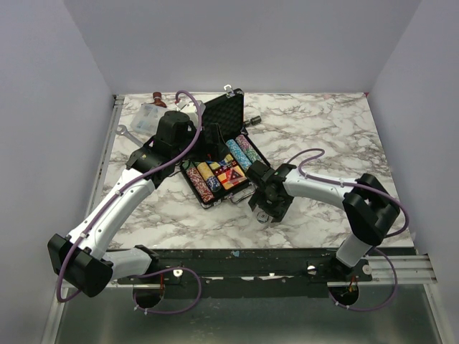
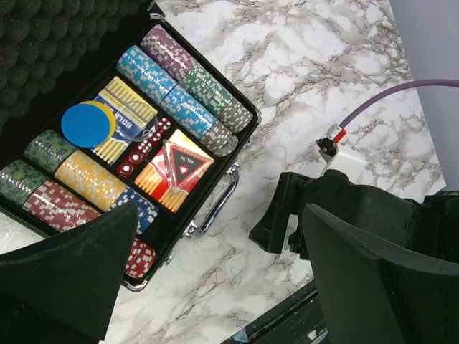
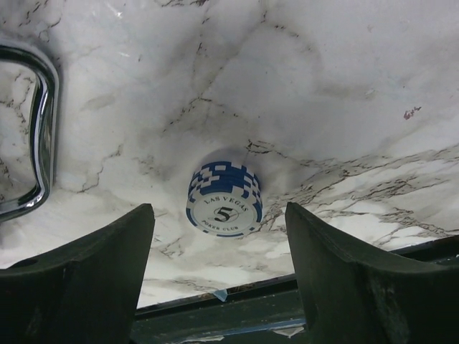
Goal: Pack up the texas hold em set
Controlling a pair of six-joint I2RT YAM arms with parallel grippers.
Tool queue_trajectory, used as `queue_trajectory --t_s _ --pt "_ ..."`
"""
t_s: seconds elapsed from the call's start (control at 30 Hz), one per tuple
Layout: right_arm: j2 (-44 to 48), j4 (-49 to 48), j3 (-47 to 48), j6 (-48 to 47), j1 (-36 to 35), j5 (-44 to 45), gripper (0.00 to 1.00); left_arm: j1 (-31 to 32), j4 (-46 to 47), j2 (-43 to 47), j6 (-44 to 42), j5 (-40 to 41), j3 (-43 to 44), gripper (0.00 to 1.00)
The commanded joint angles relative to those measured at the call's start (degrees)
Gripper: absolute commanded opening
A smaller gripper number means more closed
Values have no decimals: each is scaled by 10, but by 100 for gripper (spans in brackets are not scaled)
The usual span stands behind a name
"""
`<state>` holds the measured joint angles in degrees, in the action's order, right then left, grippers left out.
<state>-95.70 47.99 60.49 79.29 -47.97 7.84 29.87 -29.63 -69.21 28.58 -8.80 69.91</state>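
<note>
The loose chips (image 3: 224, 209) you're after are a short stack of blue-and-white discs. They lie flat on the bench (image 3: 323, 86), near the silver handle (image 3: 39, 107) of the open briefcase (image 1: 224, 115). Expect them to be light, hard and smooth-edged, so the stack will likely shear or squirt out if you pinch only the top chip. Take it low, across the rims, with both pads square to the stack (the polished marble probably gives little friction to push against). The right claw (image 3: 219, 208) stands partly open, one finger on each side of the stack, with bare bench between pad and chip, and it holds nothing. The left claw (image 2: 219, 215) hangs wide open near the case, empty too, looking down on the chip rows (image 2: 179, 86) and card boxes (image 2: 176, 168).
</note>
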Motion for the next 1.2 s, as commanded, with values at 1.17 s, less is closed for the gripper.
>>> queue_trajectory --t_s 1.17 --pt "-70 17 -24 74 3 -3 42 3 2 9 -4 -18 5 96"
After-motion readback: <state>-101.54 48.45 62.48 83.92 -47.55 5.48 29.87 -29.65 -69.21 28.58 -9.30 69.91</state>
